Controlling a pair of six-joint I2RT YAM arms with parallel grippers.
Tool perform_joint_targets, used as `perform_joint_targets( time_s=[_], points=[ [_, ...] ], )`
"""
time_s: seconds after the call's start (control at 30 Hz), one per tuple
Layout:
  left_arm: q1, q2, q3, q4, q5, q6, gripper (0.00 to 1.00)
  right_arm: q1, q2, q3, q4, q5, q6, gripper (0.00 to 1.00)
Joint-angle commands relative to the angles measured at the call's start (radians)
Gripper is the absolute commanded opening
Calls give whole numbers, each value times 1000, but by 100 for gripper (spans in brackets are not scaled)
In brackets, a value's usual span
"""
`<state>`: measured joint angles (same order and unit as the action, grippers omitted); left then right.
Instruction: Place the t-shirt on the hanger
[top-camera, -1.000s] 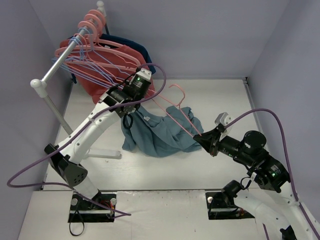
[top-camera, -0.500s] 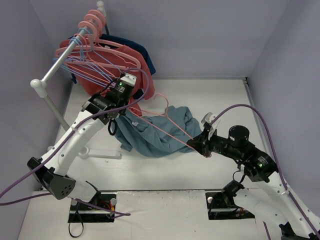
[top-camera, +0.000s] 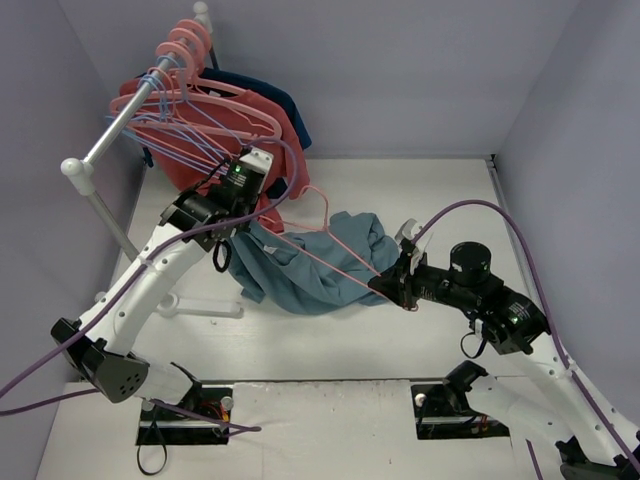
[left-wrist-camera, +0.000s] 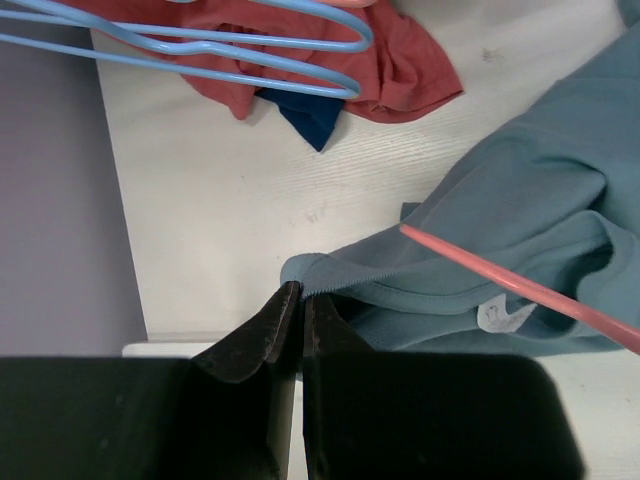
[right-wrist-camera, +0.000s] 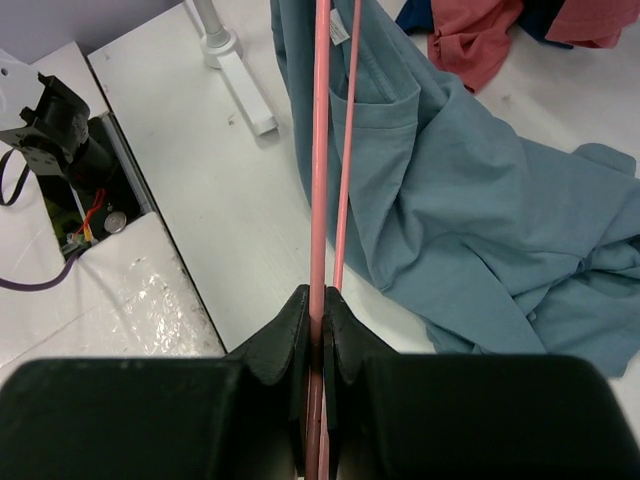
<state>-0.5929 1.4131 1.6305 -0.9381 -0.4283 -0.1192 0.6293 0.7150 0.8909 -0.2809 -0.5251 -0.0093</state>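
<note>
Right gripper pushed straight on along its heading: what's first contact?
Probably the t-shirt: the right gripper, jaws shut on the hanger, points along its rod into the cloth ahead. Height above it is unclear.

The t-shirt was soft, matt knitted cloth, ribbed at its collar. The hanger looked like smooth, slightly glossy plastic, and the table was white, matt, faintly grained.
</note>
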Motion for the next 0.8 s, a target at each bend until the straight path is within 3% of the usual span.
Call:
perform_joint_targets(
  time_s=[0.0, 0.27, 0.77],
  points=[
    [53, 29, 37, 39, -60, -26, 0, 6, -12, 45, 74, 10, -2, 0],
    [61, 67, 71, 42, -46, -18, 0, 6, -12, 40, 72, -10, -1, 0],
    [48, 3, 35, 111, 180, 61, 0, 6, 69, 71, 77, -55, -57, 0]
  ],
)
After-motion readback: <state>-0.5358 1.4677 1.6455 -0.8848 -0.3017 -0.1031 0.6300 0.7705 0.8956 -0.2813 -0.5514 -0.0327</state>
